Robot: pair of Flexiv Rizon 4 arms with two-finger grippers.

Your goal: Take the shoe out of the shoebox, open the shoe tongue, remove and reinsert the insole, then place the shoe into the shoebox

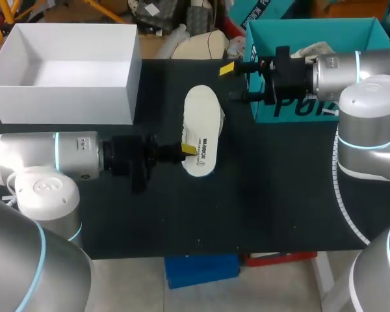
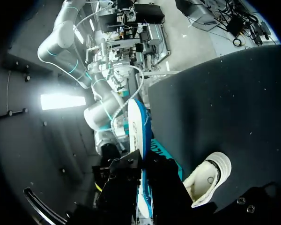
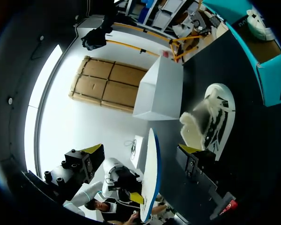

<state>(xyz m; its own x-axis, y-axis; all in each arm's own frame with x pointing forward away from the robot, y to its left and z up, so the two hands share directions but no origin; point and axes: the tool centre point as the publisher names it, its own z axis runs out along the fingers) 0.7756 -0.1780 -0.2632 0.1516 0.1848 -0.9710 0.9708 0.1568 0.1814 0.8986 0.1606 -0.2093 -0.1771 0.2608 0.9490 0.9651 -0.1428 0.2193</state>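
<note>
A white shoe [image 1: 203, 158] with dark side print lies on the black table [image 1: 279, 195] near the middle. Its tongue end shows beside my left gripper [image 2: 208, 180], and it also shows in the right wrist view [image 3: 215, 117]. My left gripper [image 1: 186, 149] is shut on one end of the white, blue-edged insole [image 1: 203, 109]. It holds the insole [image 2: 139, 131] above the shoe, slanting toward my right arm. My right gripper [image 1: 237, 82] hangs open by the teal shoebox [image 1: 351, 31], its fingers [image 3: 91, 154] wide apart. The insole [image 3: 152, 173] stands ahead of them, untouched.
A white open box [image 1: 65, 91] stands at the back left. The teal shoebox at the back right holds a second white shoe [image 1: 315, 49]. The table's front half is bare black cloth.
</note>
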